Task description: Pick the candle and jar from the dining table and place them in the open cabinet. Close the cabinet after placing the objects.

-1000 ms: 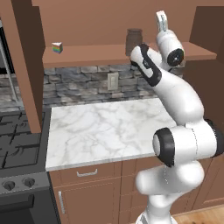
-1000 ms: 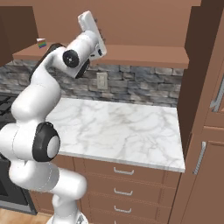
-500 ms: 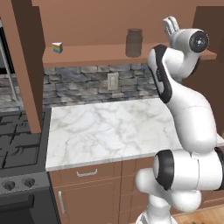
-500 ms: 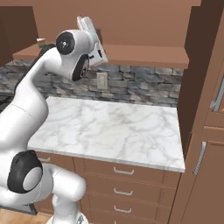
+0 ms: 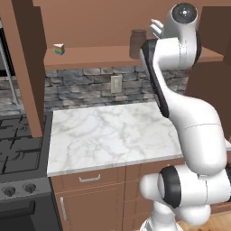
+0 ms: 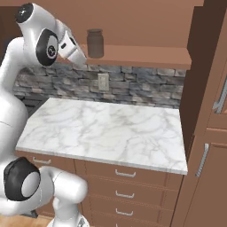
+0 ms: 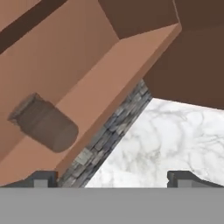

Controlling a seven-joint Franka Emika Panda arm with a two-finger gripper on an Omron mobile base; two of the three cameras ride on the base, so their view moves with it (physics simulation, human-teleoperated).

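You have the jar (image 5: 137,43) standing upright on the plain wooden shelf of the cabinet (image 5: 99,56), apart from the shelf's front edge. It is a grey translucent cylinder with a slightly narrower, darker top. From the right base view you see the jar (image 6: 95,43) toward the shelf's left part. In the rolled hand view, the jar (image 7: 43,123) appears slanted on the brown cabinet (image 7: 109,78) shelf.
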